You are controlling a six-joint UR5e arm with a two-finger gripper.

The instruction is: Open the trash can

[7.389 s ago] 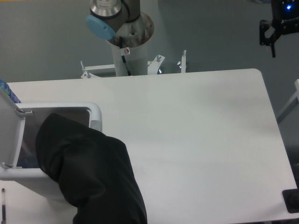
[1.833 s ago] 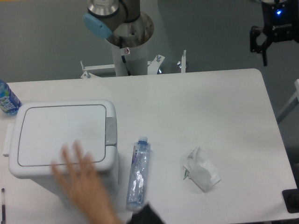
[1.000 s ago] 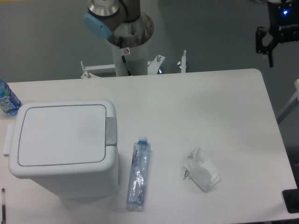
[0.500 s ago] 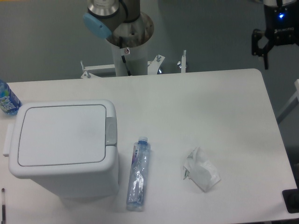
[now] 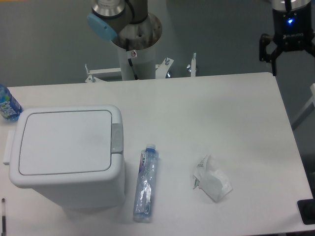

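Status: task not begun, by the evidence in view. The trash can (image 5: 66,155) stands at the left side of the frame on the table (image 5: 206,108), its flat lid fully down and flush with the body. The grey push tab (image 5: 117,138) sits on the can's right edge, facing the middle of the table, untouched.

The gripper (image 5: 290,46) hangs at the upper right of the frame, beyond the table's far right corner and well apart from the can. Its two dark fingers point downward with a clear gap between them and nothing held; the right finger runs partly out of frame.

Remaining work, as judged: the whole of it. The gripper must cross the table toward the lower left, come down on the tab, and release the lid.

Clearances: the upper and central table surface between gripper and can carries nothing, giving a free diagonal path. A clear plastic bottle (image 5: 145,183) lies lengthwise just beside the can's right wall, below the tab; its cap end points toward the tab and comes near it, so an approach from above looks safer than a low sweep from the lower right. A crumpled white wad (image 5: 211,179) lies further right, off the likely path. A second bottle (image 5: 7,104) stands at the left edge, behind the can. The arm's base column (image 5: 135,54) rises at top centre, behind the table's far edge.
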